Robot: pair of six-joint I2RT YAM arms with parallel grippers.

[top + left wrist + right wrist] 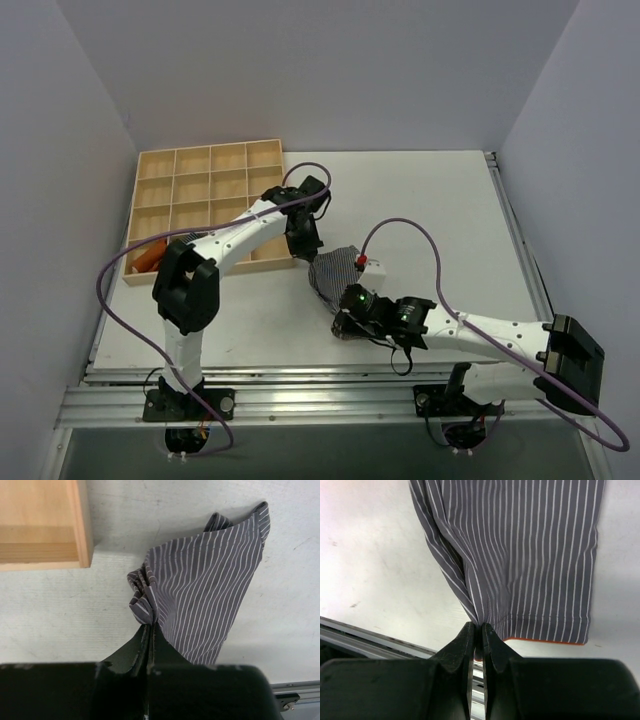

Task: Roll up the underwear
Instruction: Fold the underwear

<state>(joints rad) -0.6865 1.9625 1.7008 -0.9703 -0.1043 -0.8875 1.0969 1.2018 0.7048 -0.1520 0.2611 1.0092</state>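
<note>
The underwear (335, 268) is a small grey cloth with thin white stripes, lying on the white table between the two arms. My left gripper (305, 255) is shut on its bunched far-left corner; in the left wrist view the jaws (150, 626) pinch crumpled folds while the cloth (205, 590) spreads away to the right. My right gripper (345, 322) is shut on the near edge; in the right wrist view its tips (481, 626) clamp a pleat of the cloth (530, 555), whose hem shows a thin orange line.
A wooden tray (205, 200) with several compartments sits at the back left, its corner (45, 525) close to the left gripper; an orange thing (148, 260) lies in its near-left cell. A small white block with a red tip (370, 265) is part of my right arm. The table's front rail (370, 640) runs just on the near side of the right gripper.
</note>
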